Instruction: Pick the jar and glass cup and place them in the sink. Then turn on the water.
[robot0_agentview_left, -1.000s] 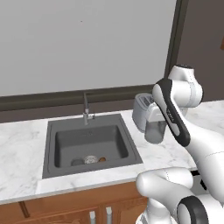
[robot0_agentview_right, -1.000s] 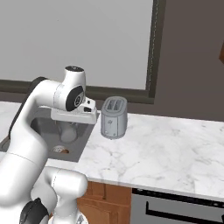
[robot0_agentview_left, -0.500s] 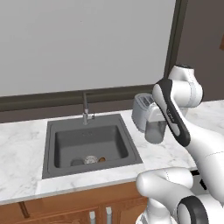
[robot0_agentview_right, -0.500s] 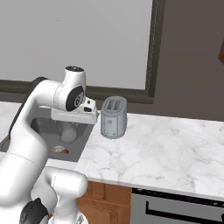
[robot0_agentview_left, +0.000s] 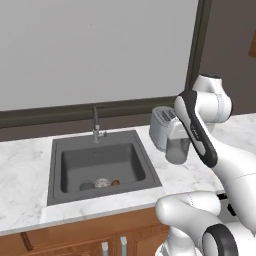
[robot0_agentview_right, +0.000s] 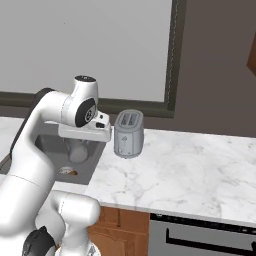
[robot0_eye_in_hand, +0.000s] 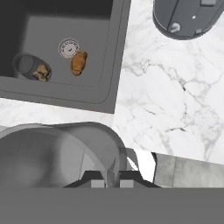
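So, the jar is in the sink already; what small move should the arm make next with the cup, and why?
Probably carry the glass cup sideways toward the sink, without lowering yet. The fingers are shut on its rim, and it hangs over the marble counter beside the toaster, not over the basin. The jar lies near the drain, so aim for bare basin floor.

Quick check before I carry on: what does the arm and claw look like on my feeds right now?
The arm is glossy white with rounded, bulbous links and dark grey bands and discs at the joints. No loose cables show. The claw has two small dark, blocky fingertips under a flat white hand block.
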